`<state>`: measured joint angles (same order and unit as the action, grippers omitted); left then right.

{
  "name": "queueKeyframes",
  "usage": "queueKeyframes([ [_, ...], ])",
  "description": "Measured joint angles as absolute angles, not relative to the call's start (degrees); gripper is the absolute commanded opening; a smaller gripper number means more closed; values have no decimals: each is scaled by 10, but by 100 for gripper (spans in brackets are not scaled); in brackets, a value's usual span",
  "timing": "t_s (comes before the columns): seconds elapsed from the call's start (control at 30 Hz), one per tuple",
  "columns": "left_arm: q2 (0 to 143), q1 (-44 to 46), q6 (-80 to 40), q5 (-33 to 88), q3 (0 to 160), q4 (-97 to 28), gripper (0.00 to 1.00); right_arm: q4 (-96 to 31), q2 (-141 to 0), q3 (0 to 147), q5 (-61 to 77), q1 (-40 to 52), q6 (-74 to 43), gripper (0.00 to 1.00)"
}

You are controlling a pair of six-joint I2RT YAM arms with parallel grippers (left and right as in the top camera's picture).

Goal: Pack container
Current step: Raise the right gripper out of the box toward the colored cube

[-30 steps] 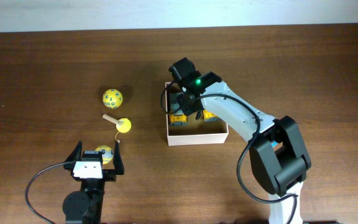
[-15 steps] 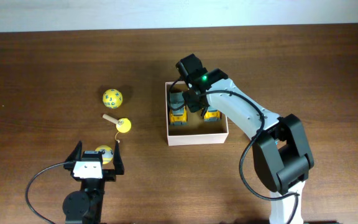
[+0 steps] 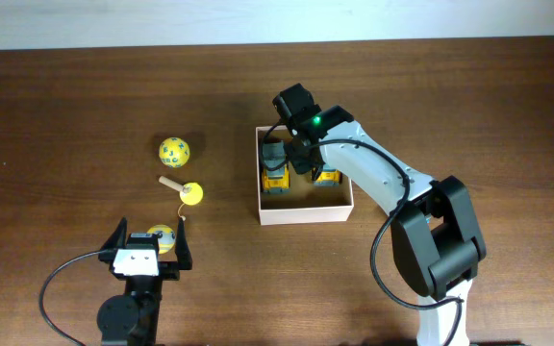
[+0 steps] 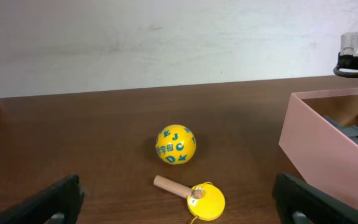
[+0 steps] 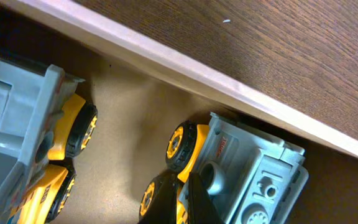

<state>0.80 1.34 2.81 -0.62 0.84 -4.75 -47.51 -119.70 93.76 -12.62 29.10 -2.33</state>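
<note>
The container is a shallow white-walled box with a tan floor, right of centre. Two yellow and grey toy trucks lie in it, one on the left and one on the right. My right gripper reaches into the box between them. In the right wrist view its fingers are shut on nothing, just beside a yellow part of the right truck, below the box wall. My left gripper is open and empty near the front edge, beside a yellow ball.
A yellow lettered ball and a yellow disc toy with a wooden handle lie left of the container. Both show in the left wrist view, the ball behind the disc toy, with the box wall on the right.
A second ago my right gripper was over the left truck. It has shifted right and back, uncovering that truck, and has held still for the last half second. The left arm has not moved.
</note>
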Motion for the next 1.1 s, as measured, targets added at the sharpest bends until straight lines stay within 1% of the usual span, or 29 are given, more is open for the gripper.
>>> queueKeyframes([
  [0.2, 8, 13, 28, -6, 8, -48, 99, -486, -1197, 938, -109, 293, -23, 4],
  [0.3, 8, 13, 28, -6, 8, -48, 99, -517, -1197, 951, -91, 297, -23, 4],
  [0.53, 8, 13, 28, -6, 8, -48, 99, -594, -1197, 1039, -71, 321, -24, 4],
  [0.57, 8, 13, 28, -6, 8, -48, 99, -604, -1197, 1052, -69, 323, -25, 8],
  [0.67, 8, 13, 28, -6, 8, -48, 99, -660, -1196, 1098, -65, 324, -34, 33],
  [0.73, 8, 13, 28, -6, 8, -48, 99, -698, -1196, 1125, -64, 322, -42, 47],
  [0.83, 8, 13, 28, -6, 8, -48, 99, -734, -1194, 1149, -63, 320, -58, 61],
  [0.9, 8, 13, 28, -6, 8, -48, 99, -751, -1187, 1155, -64, 318, -64, 70],
  [0.93, 8, 13, 28, -6, 8, -48, 99, -764, -1177, 1157, -65, 316, -71, 72],
  [1.1, 8, 13, 28, -6, 8, -48, 99, -831, -1133, 1160, -102, 314, -104, 76],
])
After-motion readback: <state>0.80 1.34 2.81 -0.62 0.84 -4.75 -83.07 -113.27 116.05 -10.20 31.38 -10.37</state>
